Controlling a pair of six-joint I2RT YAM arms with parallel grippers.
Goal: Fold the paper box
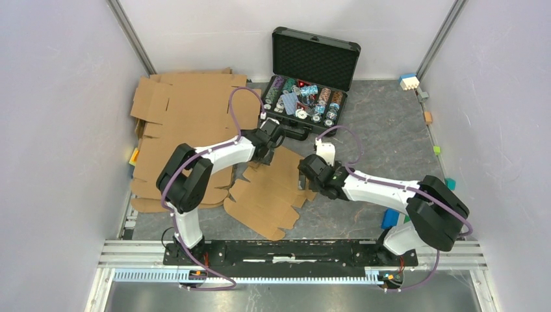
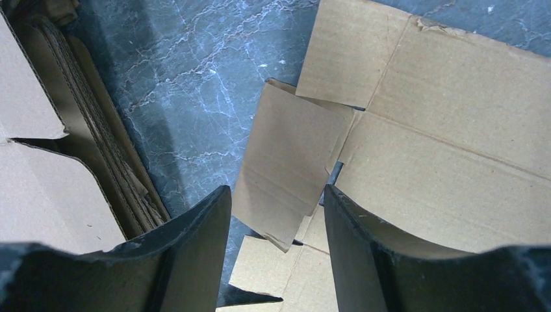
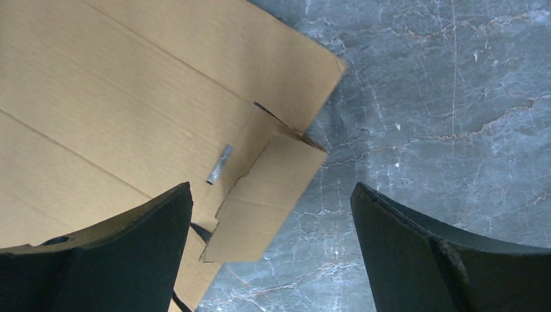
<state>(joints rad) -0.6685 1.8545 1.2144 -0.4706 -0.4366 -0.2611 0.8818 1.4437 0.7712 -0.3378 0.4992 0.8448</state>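
Top view: the paper box [image 1: 269, 195] lies as a mostly unfolded die-cut sheet, flat on the dark surface [image 1: 390, 130] between my two arms. It is in front of the black case of chips [image 1: 312, 84] and just right of the stack of bigger cardboard sheets [image 1: 182, 110]. Its long axis looks to run diagonally, near-left to far-right, with tabs sticking out along the edges. My left claw [image 1: 276, 133] hangs over its far corner, and my right claw [image 1: 307, 170] over its right edge.

Left wrist view: my left claw [image 2: 276, 190] is spread partway and grips nothing. A side flap [image 2: 286, 162] of the sheet lies below the gap between my fingers [image 2: 195, 253]. The main panel [image 2: 442, 130] stretches off to the right, and the stacked sheets [image 2: 39, 188] sit to the left.

Right wrist view: my right claw [image 3: 271, 185] is wide apart and empty. A small corner tab [image 3: 266, 195] lies beneath the gap, and bare surface [image 3: 442, 97] is to its right.

I judge that folding has begun and that I am lining up for the next crease. The next move calls for lowering onto a flap and catching its free edge. One claw would pin the panel so the sheet does not slide as the flap lifts.
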